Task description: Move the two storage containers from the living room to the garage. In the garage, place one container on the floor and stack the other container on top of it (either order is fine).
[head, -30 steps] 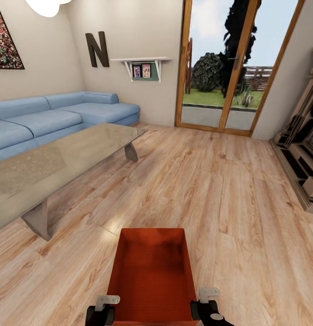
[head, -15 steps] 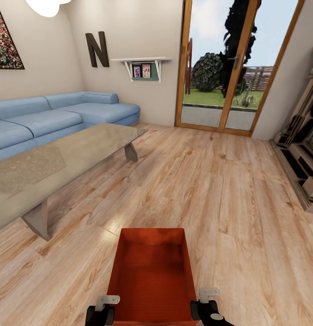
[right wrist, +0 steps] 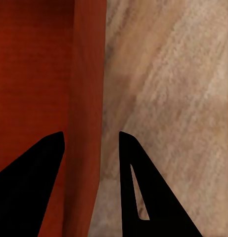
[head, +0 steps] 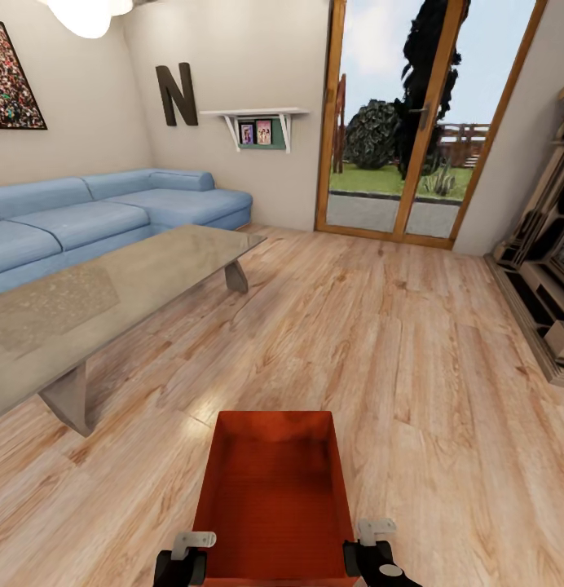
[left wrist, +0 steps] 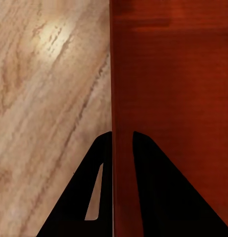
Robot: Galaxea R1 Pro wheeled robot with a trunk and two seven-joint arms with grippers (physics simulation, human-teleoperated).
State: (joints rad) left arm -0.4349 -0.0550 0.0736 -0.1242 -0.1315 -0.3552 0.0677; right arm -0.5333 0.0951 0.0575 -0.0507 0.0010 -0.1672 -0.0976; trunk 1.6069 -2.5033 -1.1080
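A: Where's the bin?
B: One red-orange bin (head: 272, 497), open top, low center in the head view, over the wood plank floor (head: 412, 350) of the living room.
A: Left gripper (left wrist: 122, 148)?
B: Fingers straddle the bin's left wall, closed narrow on it, one finger inside, one outside.
A: Right gripper (right wrist: 91, 145)?
B: Same on the right wall, but the fingers sit a bit wider; can't tell if both pads touch.
A: Surroundings?
B: Glass table (head: 111, 293) to the left, blue sofa (head: 111, 208) behind it, letter N (head: 175, 94) and a small shelf (head: 253, 122) on the wall, glass doors (head: 412, 122) ahead, wooden unit (head: 551, 269) at right.
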